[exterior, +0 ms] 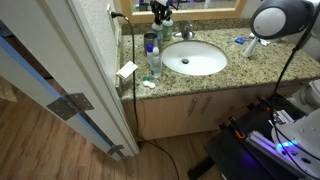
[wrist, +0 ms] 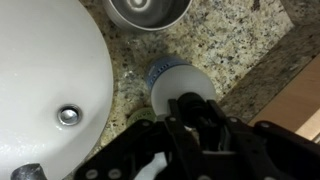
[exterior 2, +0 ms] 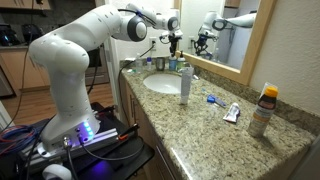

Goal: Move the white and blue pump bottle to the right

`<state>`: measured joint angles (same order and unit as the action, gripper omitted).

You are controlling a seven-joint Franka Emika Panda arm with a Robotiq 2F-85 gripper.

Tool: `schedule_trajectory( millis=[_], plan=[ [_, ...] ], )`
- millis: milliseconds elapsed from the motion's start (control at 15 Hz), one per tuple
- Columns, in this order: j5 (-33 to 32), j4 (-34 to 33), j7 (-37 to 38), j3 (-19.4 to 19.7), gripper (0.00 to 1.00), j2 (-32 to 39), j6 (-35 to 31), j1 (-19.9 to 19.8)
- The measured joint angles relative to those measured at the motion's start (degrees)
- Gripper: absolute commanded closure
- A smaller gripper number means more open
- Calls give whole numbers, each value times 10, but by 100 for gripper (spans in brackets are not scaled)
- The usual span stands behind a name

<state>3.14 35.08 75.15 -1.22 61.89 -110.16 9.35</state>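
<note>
**Gripper parked right over the pump bottle**

Gripper point(wrist: 192, 110) hardware fills the bottom of the wrist view, dark and bulky, hanging straight above the one white and blue pump bottle point(wrist: 168, 80). Whether the jaws are clamped on the pump head or just sitting loose around it can't be told; everything there is black on black.

The bottle stands upright on the granite counter point(wrist: 235, 40), just beside the rim of the single white sink point(wrist: 40, 70), which has one drain point(wrist: 68, 115) showing. One round cup point(wrist: 148, 10) sits near the bottle along the counter, apart from it. The counter's edge runs close by on the bottle's other side.

In an exterior view there's one white arm point(exterior 2: 70, 60), reaching over the back of the sink with the gripper point(exterior 2: 172, 42) up by the faucet area. On the counter nearer that camera, counted out:
- one tall white container, next to the sink
- one small blue item point(exterior 2: 211, 98), too tiny to make out
- one tube point(exterior 2: 232, 113), lying flat
- one orange-capped bottle point(exterior 2: 263, 110), upright and well apart from the sink

One mirror point(exterior 2: 235, 35) runs along the wall behind. In an exterior view from higher up, one white card point(exterior: 127, 70) lies at the counter's corner.
</note>
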Motion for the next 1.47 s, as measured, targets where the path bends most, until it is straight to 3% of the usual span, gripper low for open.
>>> schedule_trajectory(
  millis=[133, 467, 667, 800, 867, 1000, 1067, 1267, 1467],
  plan=[
    [-1, -6, -12, 0, 92, -8, 35, 0],
    [-24, -22, -52, 5, 92, -97, 194, 0],
    [-58, -25, -56, 27, 92, -159, 267, -2],
    [-73, -25, -40, 48, 92, -193, 282, -13],
    [-73, -25, -28, 56, 69, -207, 283, -24],
    [-62, -25, -27, 58, 69, -230, 289, -52],
    [-57, -24, -28, 58, 92, -237, 292, -60],
    [-60, -18, -10, 60, 92, -231, 290, -63],
    [-62, -9, 54, 82, 92, -187, 260, -87]
  ],
)
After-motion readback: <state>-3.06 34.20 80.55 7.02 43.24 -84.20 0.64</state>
